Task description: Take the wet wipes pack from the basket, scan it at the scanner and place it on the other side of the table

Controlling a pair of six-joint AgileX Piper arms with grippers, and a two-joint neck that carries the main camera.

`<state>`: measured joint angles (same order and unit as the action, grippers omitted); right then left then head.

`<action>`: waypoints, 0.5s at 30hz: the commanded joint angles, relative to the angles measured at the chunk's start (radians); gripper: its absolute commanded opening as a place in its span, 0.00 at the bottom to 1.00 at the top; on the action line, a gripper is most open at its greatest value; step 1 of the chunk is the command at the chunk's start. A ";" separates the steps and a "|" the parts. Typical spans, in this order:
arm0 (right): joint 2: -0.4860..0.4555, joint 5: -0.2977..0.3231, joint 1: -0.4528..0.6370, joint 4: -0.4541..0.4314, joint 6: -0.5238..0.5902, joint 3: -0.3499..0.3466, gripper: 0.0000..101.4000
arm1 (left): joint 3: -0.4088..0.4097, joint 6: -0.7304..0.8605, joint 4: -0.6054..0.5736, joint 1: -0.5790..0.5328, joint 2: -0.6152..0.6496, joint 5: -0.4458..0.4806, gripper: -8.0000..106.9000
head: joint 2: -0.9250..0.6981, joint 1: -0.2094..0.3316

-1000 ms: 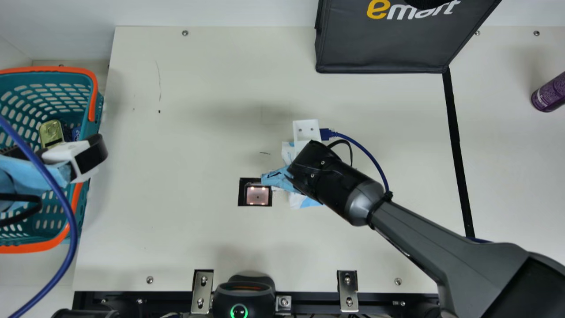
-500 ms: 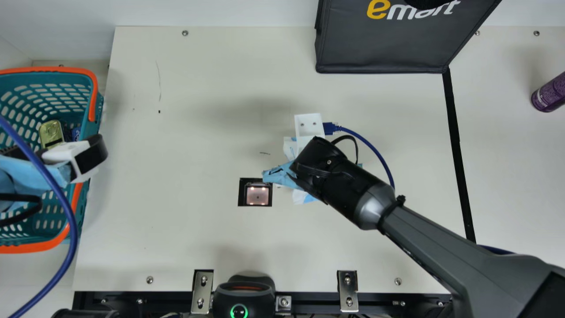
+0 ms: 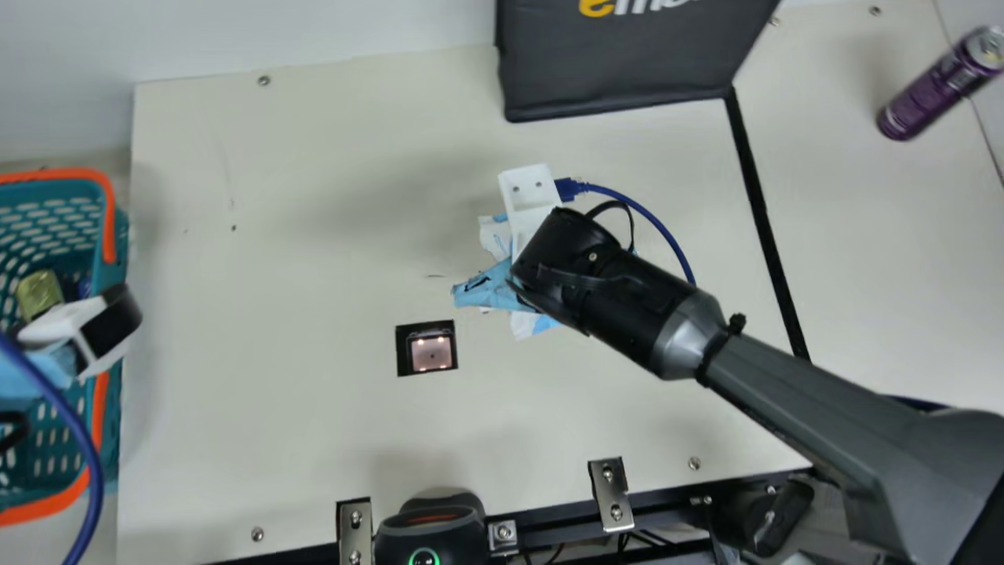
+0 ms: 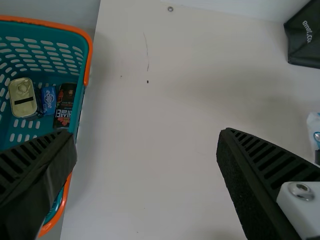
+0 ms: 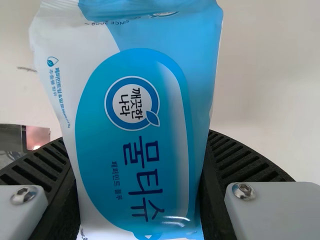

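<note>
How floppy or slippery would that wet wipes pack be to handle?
The wet wipes pack would probably give when squeezed, since its wrapper looks like thin film, creased at one end. Its shiny surface might slip, though the right gripper clamps both sides.

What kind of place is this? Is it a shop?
It looks like a pretend shop checkout, maybe in a robot lab. There's a shopping basket, a square scanner with little lights, and a robot arm holding a wet wipes pack.
</note>
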<state>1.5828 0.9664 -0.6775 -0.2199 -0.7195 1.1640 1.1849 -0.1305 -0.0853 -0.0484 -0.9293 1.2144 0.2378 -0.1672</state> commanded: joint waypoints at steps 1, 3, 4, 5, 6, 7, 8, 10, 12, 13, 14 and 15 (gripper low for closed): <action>-0.037 -0.019 0.046 0.009 0.045 -0.026 0.00 | 0.000 0.000 0.000 0.000 0.000 0.000 0.85 | 0.093 0.029; -0.070 -0.028 0.090 0.020 0.083 -0.049 0.00 | 0.000 0.000 0.000 0.000 0.000 0.000 0.85 | 0.139 0.029; -0.087 -0.032 0.114 0.026 0.103 -0.060 0.00 | 0.000 0.000 0.000 0.000 0.000 0.000 0.85 | 0.139 0.029; -0.103 -0.034 0.137 0.031 0.123 -0.071 0.00 | 0.000 0.000 0.000 0.000 0.000 0.000 0.85 | 0.139 0.029; -0.120 -0.036 0.163 0.037 0.144 -0.081 0.00 | 0.000 0.000 0.000 0.000 0.000 0.000 0.85 | 0.139 0.029; -0.136 -0.037 0.189 0.043 0.165 -0.090 0.00 | 0.000 0.000 0.000 0.000 0.000 0.000 0.85 | 0.139 0.029; -0.151 -0.037 0.215 0.049 0.186 -0.099 0.00 | 0.000 0.000 0.000 0.000 0.000 0.000 0.85 | 0.139 0.029; -0.181 -0.036 0.271 0.062 0.231 -0.117 0.00 | 0.000 0.000 0.000 0.000 0.000 0.000 0.85 | 0.139 0.029; -0.210 -0.034 0.325 0.074 0.275 -0.134 0.00 | 0.000 0.000 0.000 0.000 0.000 0.000 0.85 | 0.139 0.029; -0.223 -0.033 0.353 0.081 0.299 -0.142 0.00 | 0.000 0.000 0.000 0.000 0.000 0.000 0.85 | 0.139 0.029; -0.236 -0.032 0.381 0.088 0.322 -0.150 0.00 | 0.000 0.000 0.000 0.000 0.000 0.000 0.85 | 0.139 0.029; -0.248 -0.031 0.411 0.095 0.347 -0.157 0.00 | 0.000 0.000 0.000 0.000 0.000 0.000 0.85 | 0.139 0.029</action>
<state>1.3513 0.9357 -0.3403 -0.1325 -0.4272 1.0127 1.1849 -0.1305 -0.0853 -0.0484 -0.9293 1.2144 0.3743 -0.1672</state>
